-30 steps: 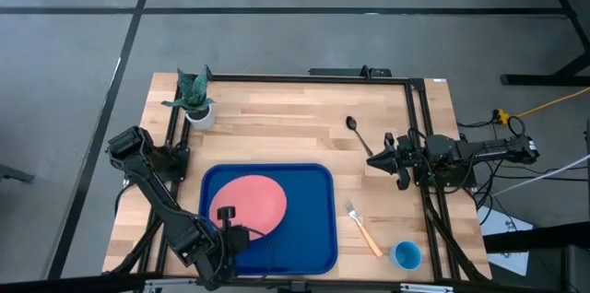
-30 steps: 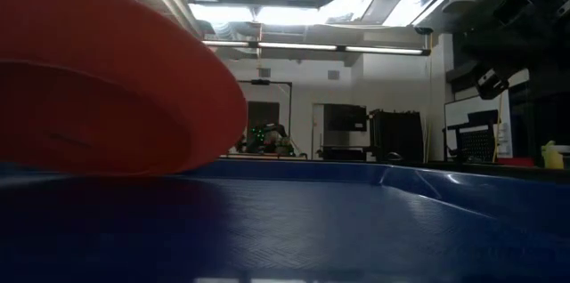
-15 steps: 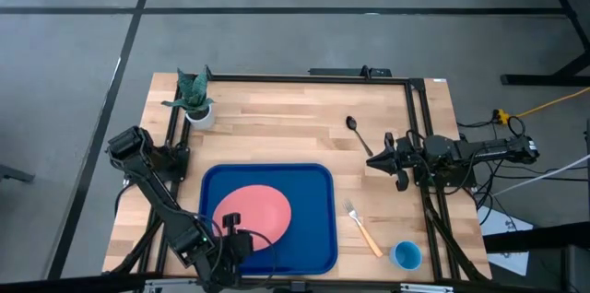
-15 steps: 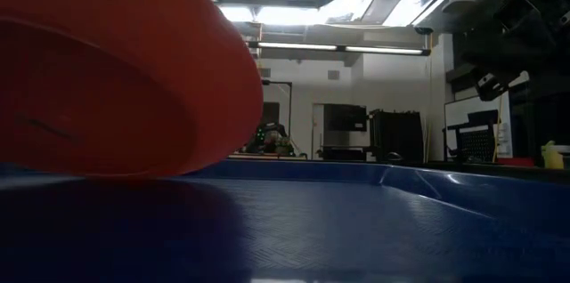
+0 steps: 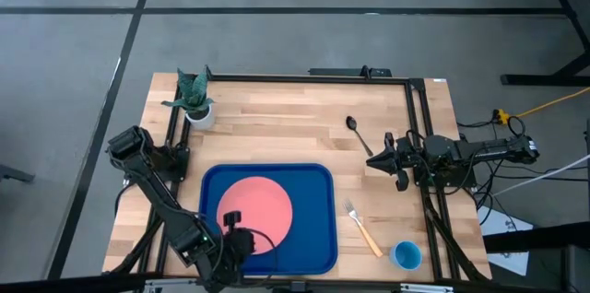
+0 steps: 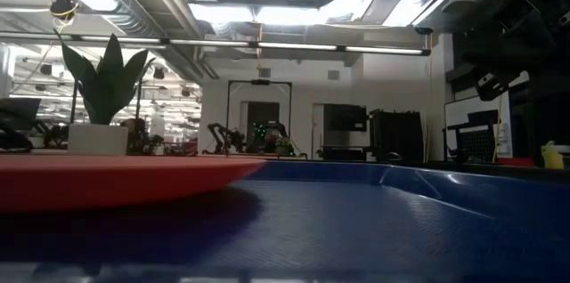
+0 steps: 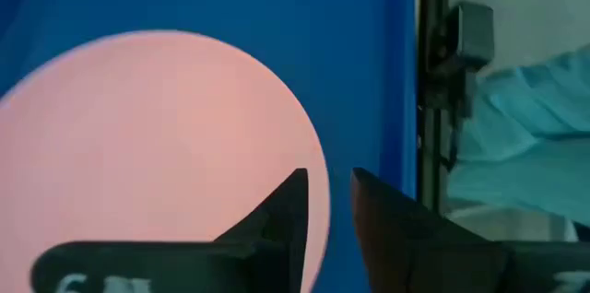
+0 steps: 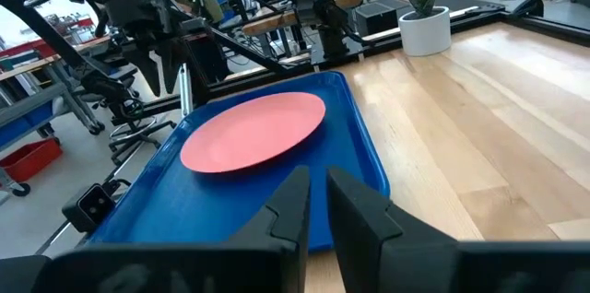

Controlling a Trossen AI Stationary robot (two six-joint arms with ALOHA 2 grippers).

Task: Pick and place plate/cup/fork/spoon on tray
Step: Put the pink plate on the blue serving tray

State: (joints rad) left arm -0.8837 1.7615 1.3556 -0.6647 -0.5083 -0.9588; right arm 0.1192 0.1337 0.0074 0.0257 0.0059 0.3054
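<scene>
The salmon-pink plate (image 5: 255,212) lies flat on the floor of the deep-blue tray (image 5: 318,238). It also shows in the low view (image 6: 116,181) and the right wrist view (image 8: 253,129). My left gripper (image 5: 232,228) hovers over the plate's near edge (image 7: 277,173), open by a small gap and empty. My right gripper (image 5: 371,158) is slightly open and empty above the table's right side. The fork (image 5: 362,227) and the light-blue cup (image 5: 406,255) rest on the table right of the tray. The dark spoon (image 5: 358,133) lies farther back.
A white pot with a green plant (image 5: 195,101) stands at the far left corner. A dark frame runs along the table's far and right edges (image 5: 417,127). Bare wood lies between the tray and the spoon.
The plate was tilted, its near edge held up by my left gripper. It has dropped flat onto the tray. My left gripper has moved a little toward the table's near edge and let the plate go.
</scene>
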